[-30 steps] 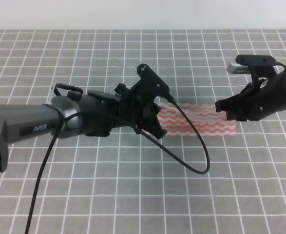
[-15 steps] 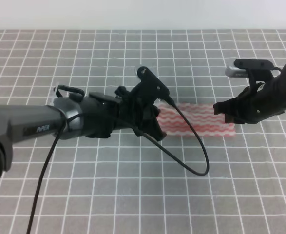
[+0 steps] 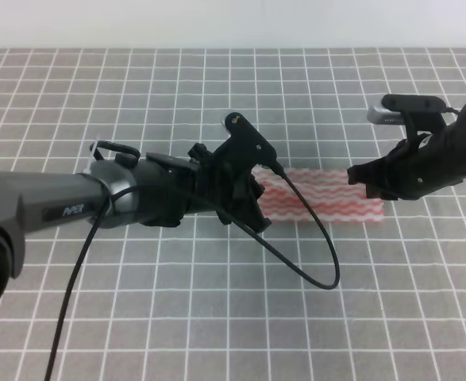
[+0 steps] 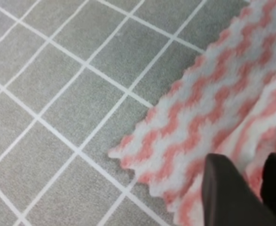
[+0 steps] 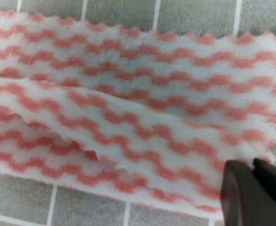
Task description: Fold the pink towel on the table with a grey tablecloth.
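Note:
The pink towel (image 3: 328,198) lies stretched left to right on the table with a grey tablecloth (image 3: 137,302), just right of centre. My left gripper (image 3: 254,208) sits at its left end. In the left wrist view, the left gripper (image 4: 256,165) is open over a raised fold of the pink towel (image 4: 199,113). My right gripper (image 3: 366,184) is at the right end. In the right wrist view, the right gripper (image 5: 251,165) is pinched shut on the near right corner of the towel (image 5: 142,113). A lifted layer ripples across the lower one.
A black cable (image 3: 320,254) loops from the left wrist down over the tablecloth in front of the towel. The tablecloth's far edge (image 3: 233,49) meets a white wall. Gridded grey cloth (image 4: 58,70) surrounds the towel's left end.
The left gripper has sunk slightly toward the towel's left end. The right gripper has shifted a little. The towel stays in nearly the same place.

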You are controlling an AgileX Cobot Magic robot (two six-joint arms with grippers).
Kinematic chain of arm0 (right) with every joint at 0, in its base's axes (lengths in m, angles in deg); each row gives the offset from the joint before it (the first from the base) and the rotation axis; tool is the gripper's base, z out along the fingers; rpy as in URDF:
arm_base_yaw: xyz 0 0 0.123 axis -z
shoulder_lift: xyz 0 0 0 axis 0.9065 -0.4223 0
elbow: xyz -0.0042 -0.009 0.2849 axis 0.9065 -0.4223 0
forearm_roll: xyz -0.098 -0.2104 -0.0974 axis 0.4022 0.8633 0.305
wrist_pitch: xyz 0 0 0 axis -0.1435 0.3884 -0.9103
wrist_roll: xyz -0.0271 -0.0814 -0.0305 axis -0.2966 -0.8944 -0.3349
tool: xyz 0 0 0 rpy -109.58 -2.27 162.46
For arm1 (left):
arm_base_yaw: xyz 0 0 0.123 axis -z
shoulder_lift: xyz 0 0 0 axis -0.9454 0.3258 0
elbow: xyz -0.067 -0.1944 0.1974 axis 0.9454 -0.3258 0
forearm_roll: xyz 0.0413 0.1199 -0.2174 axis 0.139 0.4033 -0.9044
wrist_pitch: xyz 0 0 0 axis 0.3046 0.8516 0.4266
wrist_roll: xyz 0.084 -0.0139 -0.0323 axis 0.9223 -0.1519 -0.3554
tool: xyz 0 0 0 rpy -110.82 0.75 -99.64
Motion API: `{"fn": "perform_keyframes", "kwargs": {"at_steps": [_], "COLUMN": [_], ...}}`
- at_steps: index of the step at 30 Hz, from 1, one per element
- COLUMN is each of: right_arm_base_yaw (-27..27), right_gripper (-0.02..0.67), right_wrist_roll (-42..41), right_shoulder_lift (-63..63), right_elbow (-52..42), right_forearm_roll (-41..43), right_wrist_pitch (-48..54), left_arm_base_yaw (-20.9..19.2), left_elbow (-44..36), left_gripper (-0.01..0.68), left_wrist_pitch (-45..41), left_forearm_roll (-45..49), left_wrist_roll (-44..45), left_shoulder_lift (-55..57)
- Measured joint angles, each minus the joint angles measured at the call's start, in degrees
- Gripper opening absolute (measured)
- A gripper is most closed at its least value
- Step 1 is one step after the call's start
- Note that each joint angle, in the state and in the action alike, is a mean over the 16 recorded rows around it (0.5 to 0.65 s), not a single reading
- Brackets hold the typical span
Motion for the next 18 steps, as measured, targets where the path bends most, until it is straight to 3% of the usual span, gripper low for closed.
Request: {"fn": "perform_keyframes", "kwargs": {"at_steps": [7,18], "right_arm_base_yaw": [0.00,0.00], "right_gripper": [-0.015,0.012], "right_wrist_roll": [0.00,0.00], "right_shoulder_lift": [-0.08,-0.60], "right_elbow": [0.00,-0.01], "right_forearm_roll": [0.00,-0.01], "right_wrist_pitch": [-1.53,-4.92], "left_arm_base_yaw": [-0.53,-2.32], "left_elbow": [1.81,4.63], "left_gripper": [0.241,0.249], "left_wrist_pitch": [0.39,0.01], "left_forearm_roll": [-0.08,-0.41], "left_wrist_roll": [-0.17,-0.50], "left_shoulder_lift": [1.05,2.56]}}
